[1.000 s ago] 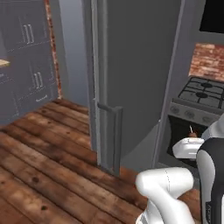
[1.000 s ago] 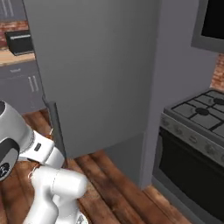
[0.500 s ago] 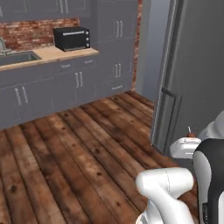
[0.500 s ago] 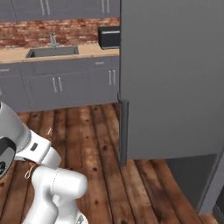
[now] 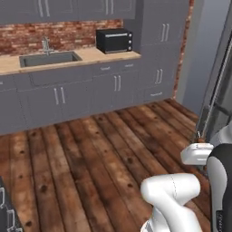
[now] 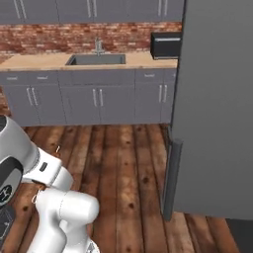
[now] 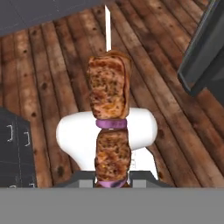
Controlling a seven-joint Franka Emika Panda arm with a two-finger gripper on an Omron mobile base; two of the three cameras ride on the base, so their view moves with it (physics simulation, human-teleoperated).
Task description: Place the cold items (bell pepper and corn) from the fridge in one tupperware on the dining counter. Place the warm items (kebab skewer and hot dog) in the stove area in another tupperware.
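Gripper: in the hand view we see the gripper [image 7: 111, 186] at the bottom centre, its jaws closed on the lower end of the kebab skewer [image 7: 109, 131]; the fingertips themselves are hidden by the meat and the lower edge.
Kebab skewer: it stands up the middle of the hand view, two browned meat chunks with a purple onion ring between them, and a thin pale stick rising from the top chunk toward the upper edge.
Fridge: in the right base view we see the fridge [image 6: 217, 108] filling the right side, its door handle at lower centre right; in the left base view a grey slice of it sits along the right edge.
Floor: dark wooden planks [image 5: 90, 158] run across the lower half of both base views and lie behind the skewer in the hand view.
Back wall: in the upper part of the left base view we see grey cabinets [image 5: 81, 93], a wooden worktop with a sink [image 5: 49, 58] at upper left, and a black toaster oven [image 5: 114, 41] at upper centre, against red brick.
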